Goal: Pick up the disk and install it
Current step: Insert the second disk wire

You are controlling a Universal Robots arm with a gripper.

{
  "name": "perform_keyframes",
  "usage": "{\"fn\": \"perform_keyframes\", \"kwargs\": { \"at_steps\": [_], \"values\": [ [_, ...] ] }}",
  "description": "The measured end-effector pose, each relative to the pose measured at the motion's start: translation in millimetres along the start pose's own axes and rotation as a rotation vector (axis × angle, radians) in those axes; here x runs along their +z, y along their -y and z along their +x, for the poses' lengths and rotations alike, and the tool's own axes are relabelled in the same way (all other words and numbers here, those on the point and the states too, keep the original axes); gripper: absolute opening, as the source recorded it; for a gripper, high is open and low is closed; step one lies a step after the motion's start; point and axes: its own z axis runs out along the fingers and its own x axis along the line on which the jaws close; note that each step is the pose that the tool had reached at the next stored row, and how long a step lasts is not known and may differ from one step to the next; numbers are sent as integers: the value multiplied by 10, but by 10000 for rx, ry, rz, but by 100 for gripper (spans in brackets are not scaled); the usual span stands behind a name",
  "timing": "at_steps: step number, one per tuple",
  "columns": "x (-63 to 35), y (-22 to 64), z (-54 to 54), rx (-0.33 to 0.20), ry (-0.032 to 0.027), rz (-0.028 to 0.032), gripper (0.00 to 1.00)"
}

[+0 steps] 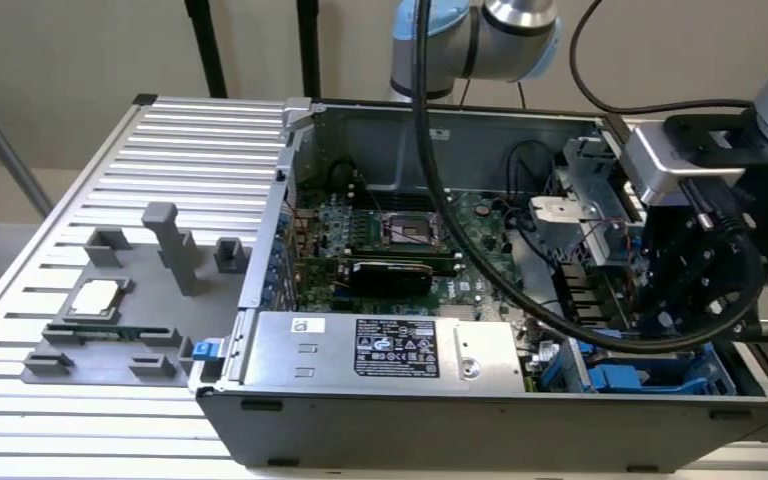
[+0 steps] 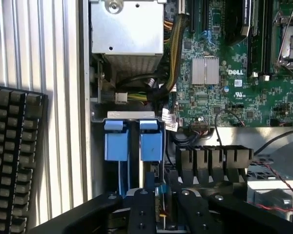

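Wrist view footage carries the white word "DELL" printed on the green motherboard, beside a small silver heatsink. A black label with white print too small to be read is seen on the large silver box at the near side of the open computer case in the exterior view. A small white tag with unreadable print is fixed to a cable near the drive bay. The disk is seen standing in the bay by its two bright blue carrier tabs; in the exterior view its blue frame is placed at the case's near corner on the exterior view's right. The gripper is positioned low over it, its black fingers set slightly apart around the blue carrier; whether it is pinched cannot be told.
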Motion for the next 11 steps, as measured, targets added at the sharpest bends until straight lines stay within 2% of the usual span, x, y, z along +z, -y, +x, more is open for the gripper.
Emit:
{"fn": "perform_keyframes", "kwargs": {
  "at_steps": [2, 3, 11],
  "values": [
    [-1, -88, 2, -2, 2, 16, 100],
    [-1, -104, 2, -2, 2, 18, 100],
    [-2, -104, 2, -1, 6, 18, 100]
  ]
}}
